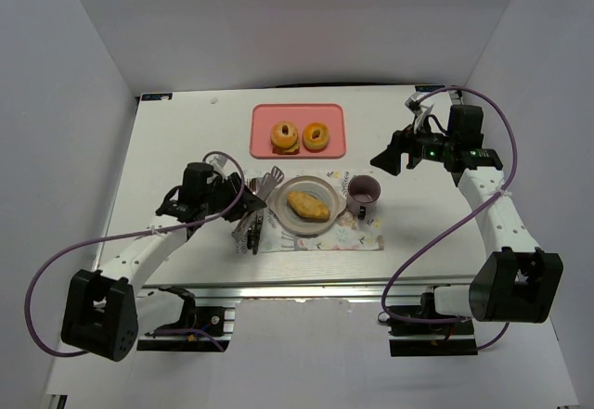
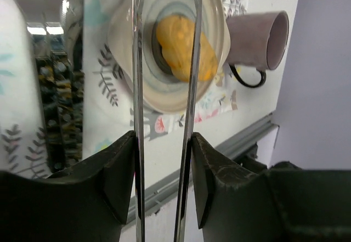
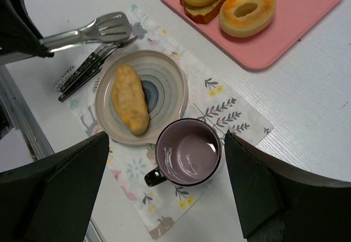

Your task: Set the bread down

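Observation:
The bread, an oblong golden-brown bun, lies on a round beige plate on a patterned placemat. It also shows in the left wrist view and the right wrist view. My left gripper holds metal tongs, whose tips sit beside the plate's far-left rim, apart from the bread. In the left wrist view the gripper presses the two tong arms, which stay spread. My right gripper is open and empty, held above the purple mug.
A pink tray at the back holds a bagel sandwich and a bagel. The purple mug stands right of the plate on the placemat. Cutlery lies left of the plate. White walls enclose the table.

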Tool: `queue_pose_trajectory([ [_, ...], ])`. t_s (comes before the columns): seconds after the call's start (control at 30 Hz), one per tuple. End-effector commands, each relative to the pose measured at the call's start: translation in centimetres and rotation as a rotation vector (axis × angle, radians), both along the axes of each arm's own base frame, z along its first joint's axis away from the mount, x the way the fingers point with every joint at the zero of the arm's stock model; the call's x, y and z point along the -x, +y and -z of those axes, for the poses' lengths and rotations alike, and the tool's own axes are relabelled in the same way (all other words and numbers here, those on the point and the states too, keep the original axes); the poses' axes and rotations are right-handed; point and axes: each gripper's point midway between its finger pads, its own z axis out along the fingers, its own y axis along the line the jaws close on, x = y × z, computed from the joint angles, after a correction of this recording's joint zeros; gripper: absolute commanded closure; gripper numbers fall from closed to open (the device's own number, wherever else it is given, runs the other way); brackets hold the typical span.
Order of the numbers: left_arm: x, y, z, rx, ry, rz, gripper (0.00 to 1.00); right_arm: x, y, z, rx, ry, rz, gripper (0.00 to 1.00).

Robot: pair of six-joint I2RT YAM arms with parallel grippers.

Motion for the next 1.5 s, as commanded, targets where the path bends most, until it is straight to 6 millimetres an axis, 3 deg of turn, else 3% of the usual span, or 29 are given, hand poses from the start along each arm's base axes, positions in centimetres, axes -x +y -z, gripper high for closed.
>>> queue_pose_trajectory([
  [0.0, -1.5, 1.9, -2.1, -0.094, -0.067, -0.037, 0.48, 0.4, 0.1, -0.6, -0.006, -0.027, -0.024, 0.11],
  [0.17, -3.2, 6.6, -2.9, -0.311, -0.104, -0.106, 0.5, 0.5, 0.2, -0.7, -0.007, -0.031, -0.027, 0.11],
  [0.33, -4.4, 14.3, -1.6, -0.708, -0.032, -0.233, 0.49, 0.5, 0.3, -0.7, -0.014, -0.028, -0.035, 0.11],
  [0.53, -7.0, 18.1, -0.9, -0.954, -0.133, -0.229, 0.46, 0.5, 0.3, -0.9, -0.017, -0.033, -0.036, 0.1],
  [0.63, -7.7, 19.5, 0.6, -1.035, -0.165, -0.228, 0.44, 0.7, 0.4, -1.0, -0.018, -0.033, -0.039, 0.11],
  [0.73, -8.2, 20.5, 2.7, -1.04, -0.15, -0.244, 0.42, 0.7, 0.4, -1.2, -0.018, -0.036, -0.042, 0.11],
  [0.93, -8.1, 20.2, 7.3, -0.954, -0.05, -0.186, 0.41, 0.8, 0.3, -1.3, -0.013, -0.039, -0.042, 0.11],
  [1.07, -7.9, 20.5, 9.3, -0.908, 0.014, -0.18, 0.4, 0.7, 0.3, -1.4, -0.012, -0.042, -0.043, 0.11],
  [1.27, -7.4, 20.5, 10.4, -0.871, 0.075, -0.158, 0.32, 0.9, 0.3, -1.3, -0.001, -0.043, -0.051, 0.1],
  [1.3, -7.4, 21.5, 10.4, -0.864, 0.09, -0.188, 0.29, 0.9, 0.2, -1.2, 0.005, -0.048, -0.055, 0.1],
  [1.43, -7.5, 21.5, 9.4, -0.831, 0.071, -0.216, 0.17, 1.3, 0.2, -1.1, 0.016, -0.048, -0.065, 0.11],
  [1.47, -7.4, 21.5, 9.1, -0.829, 0.068, -0.225, 0.02, 1.4, 0.2, -0.9, 0.018, -0.032, -0.065, 0.11],
])
